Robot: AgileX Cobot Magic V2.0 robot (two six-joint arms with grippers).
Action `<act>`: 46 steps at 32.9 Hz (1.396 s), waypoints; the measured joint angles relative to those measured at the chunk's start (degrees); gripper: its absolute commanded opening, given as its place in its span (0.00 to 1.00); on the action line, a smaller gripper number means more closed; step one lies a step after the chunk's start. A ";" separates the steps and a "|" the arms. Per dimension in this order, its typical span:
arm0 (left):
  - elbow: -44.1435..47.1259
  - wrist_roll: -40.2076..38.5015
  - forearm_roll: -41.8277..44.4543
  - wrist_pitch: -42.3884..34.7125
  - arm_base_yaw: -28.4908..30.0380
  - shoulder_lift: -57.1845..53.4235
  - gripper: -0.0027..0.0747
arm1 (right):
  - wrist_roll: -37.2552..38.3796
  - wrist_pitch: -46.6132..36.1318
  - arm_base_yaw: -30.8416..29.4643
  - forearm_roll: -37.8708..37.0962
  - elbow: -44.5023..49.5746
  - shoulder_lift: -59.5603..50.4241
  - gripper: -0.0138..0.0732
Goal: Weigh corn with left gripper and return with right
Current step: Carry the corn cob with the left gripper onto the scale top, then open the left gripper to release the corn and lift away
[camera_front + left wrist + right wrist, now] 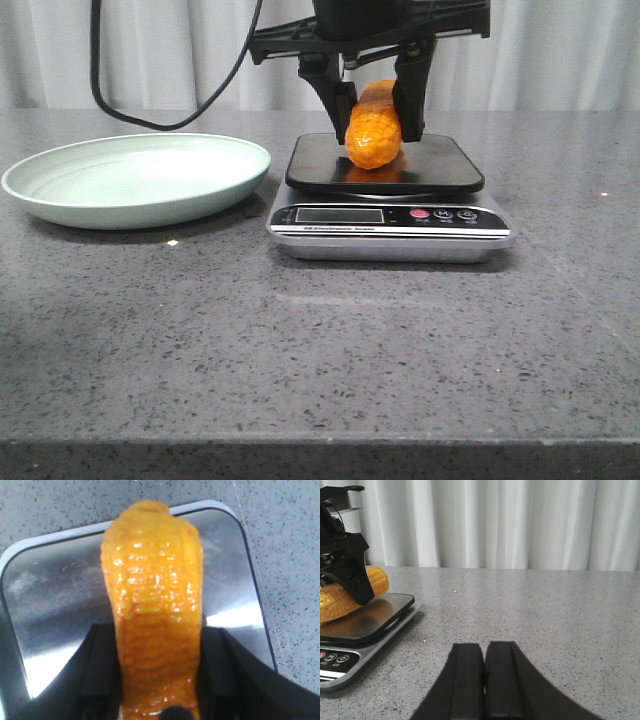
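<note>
The corn is an orange-yellow cob held between the fingers of my left gripper, which is shut on it over the black pan of the kitchen scale. The cob's near end is at or just above the pan. In the left wrist view the corn runs out from between the black fingers over the shiny pan. My right gripper is shut and empty, low over the table to the right of the scale; the corn also shows there.
A pale green plate lies left of the scale. The scale's display and buttons face the front. White curtains hang behind the grey speckled table. A black cable loops at the back left.
</note>
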 measured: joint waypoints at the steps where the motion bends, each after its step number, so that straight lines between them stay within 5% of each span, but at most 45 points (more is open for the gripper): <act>1: -0.04 0.00 -0.26 0.00 0.00 0.02 0.57 | 0.00 0.00 0.00 0.00 0.00 0.00 0.33; 6: -0.13 0.13 -1.85 0.37 0.00 0.12 0.75 | 0.00 0.00 0.00 0.00 0.00 0.00 0.33; 19: -6.33 0.13 -0.33 0.90 0.00 0.44 0.74 | 0.00 0.00 0.00 0.00 0.00 0.00 0.33; 22: -8.92 0.44 2.33 0.90 0.00 -0.02 0.67 | 0.00 0.00 0.00 0.00 0.00 0.00 0.33; 28: -9.58 5.48 7.24 1.17 0.11 -4.04 0.20 | 0.00 0.00 0.00 0.00 0.00 0.00 0.33; 39: -6.98 15.28 7.09 1.41 0.84 -13.79 0.20 | 0.00 0.00 0.00 0.00 0.00 0.00 0.33; 46: 11.98 17.46 6.95 -7.93 0.73 -28.10 0.20 | 0.00 0.00 0.00 0.00 0.00 0.00 0.33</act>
